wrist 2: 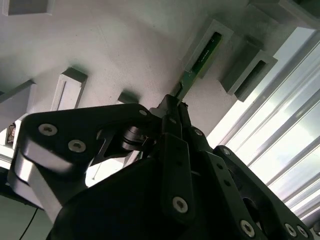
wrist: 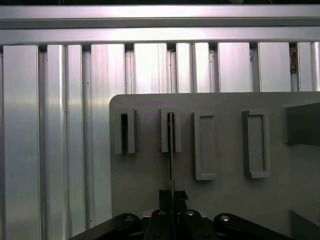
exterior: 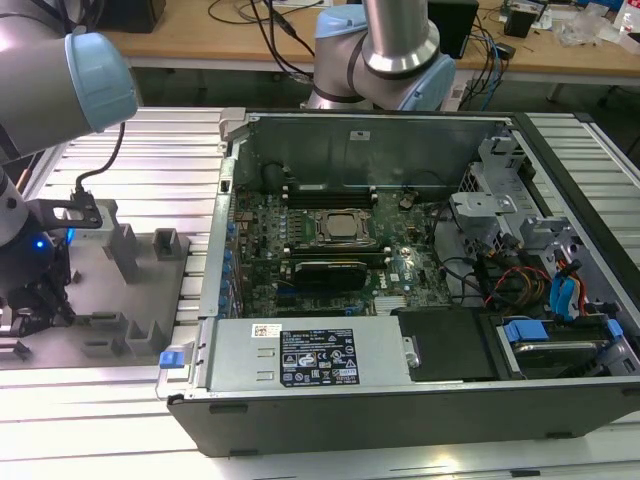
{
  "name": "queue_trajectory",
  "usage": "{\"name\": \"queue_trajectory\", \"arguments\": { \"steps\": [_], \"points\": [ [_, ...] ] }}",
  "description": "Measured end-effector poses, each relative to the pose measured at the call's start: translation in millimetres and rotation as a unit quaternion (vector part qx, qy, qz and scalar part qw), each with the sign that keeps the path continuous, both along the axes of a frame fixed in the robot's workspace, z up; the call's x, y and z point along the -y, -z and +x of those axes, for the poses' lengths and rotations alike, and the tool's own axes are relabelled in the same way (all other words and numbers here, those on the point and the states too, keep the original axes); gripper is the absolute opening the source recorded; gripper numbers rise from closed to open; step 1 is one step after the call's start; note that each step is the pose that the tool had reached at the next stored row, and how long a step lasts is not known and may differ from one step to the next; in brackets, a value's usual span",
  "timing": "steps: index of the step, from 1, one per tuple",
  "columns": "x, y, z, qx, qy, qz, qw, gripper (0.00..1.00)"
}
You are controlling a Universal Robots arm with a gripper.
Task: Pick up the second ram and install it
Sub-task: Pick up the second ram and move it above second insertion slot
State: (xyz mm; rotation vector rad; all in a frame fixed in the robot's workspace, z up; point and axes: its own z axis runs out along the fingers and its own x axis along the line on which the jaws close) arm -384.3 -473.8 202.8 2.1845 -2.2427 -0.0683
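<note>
In the second wrist view the near end of the second ram [wrist 2: 200,59] is hidden between the clamped fingertips of the gripper [wrist 2: 176,102], and its far end is sunk in a grey slot holder [wrist 2: 226,29]. In the first wrist view the second ram [wrist: 171,150] stands edge-on, a thin line, and the gripper [wrist: 173,196] is cut by the picture's edge. In the exterior view the gripper [exterior: 35,300] is a dark shape, while the arm [exterior: 60,80] and the computer case [exterior: 600,200] run off the picture's edges
</note>
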Motion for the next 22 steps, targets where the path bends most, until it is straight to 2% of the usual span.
{"name": "queue_trajectory", "arguments": {
  "steps": [2, 5, 9, 21, 22],
  "points": [
    [0.0, -0.5, 0.1, 0.0002, 0.0, 0.0, 1.0, 0.13],
    [0.0, -10.1, 0.0, 0.0, 0.0, -0.0001, 1.0, 0.13],
    [0.0, -19.4, 0.0, 0.0, 0.0, -0.0001, 1.0, 0.13],
    [0.0, -37.2, 0.0, 0.0, 0.0, -0.0001, 1.0, 0.13],
    [0.0, -40.3, 0.0, 0.0001, 0.0, -0.0001, 1.0, 0.13]
  ]
}}
